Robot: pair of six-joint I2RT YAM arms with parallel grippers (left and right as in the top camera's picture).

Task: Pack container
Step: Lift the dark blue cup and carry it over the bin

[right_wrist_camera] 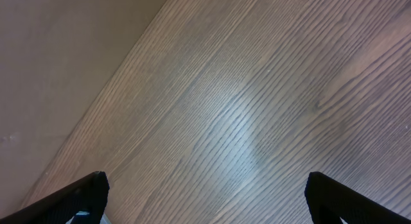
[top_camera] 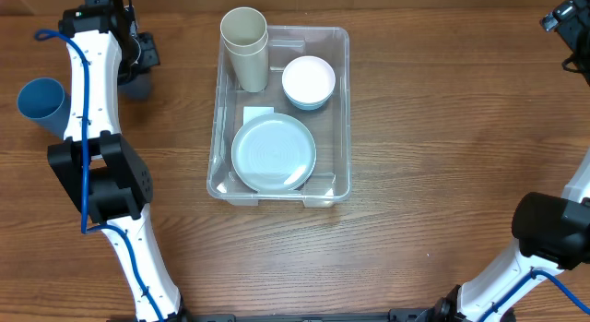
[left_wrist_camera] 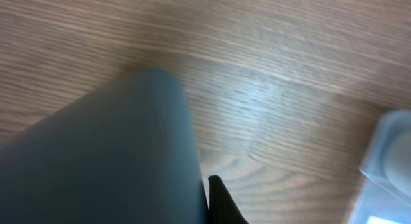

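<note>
At the centre of the table [top_camera: 433, 147] stands the container [top_camera: 348, 101], the biggest thing in view and already partly filled. Inside it, a pale blue plate [top_camera: 273, 153] lies flat at 6 o'clock, a stack of beige cups [top_camera: 245, 47] stands upright at 11 o'clock, and a white bowl [top_camera: 308, 80] sits at 1 o'clock. The white label [top_camera: 259, 112] on the base shows between them.

So three kinds of ware look packed. Two cups remain outside, both well apart from the bin: a blue cup [top_camera: 41, 103] at 9 o'clock of the table and a grey cup [left_wrist_camera: 109, 160] at 10 o'clock.

The left gripper [top_camera: 136, 65] is right at the grey cup. The left wrist view shows one dark finger [left_wrist_camera: 218, 201] against the cup's side (the other is hidden), so whether the claw has clamped on it I cannot tell. That cup seems the step in hand, with the blue one to follow.

The right gripper [right_wrist_camera: 205, 185] hangs over bare wood at 2 o'clock, its fingers spread wide and holding nothing.
</note>
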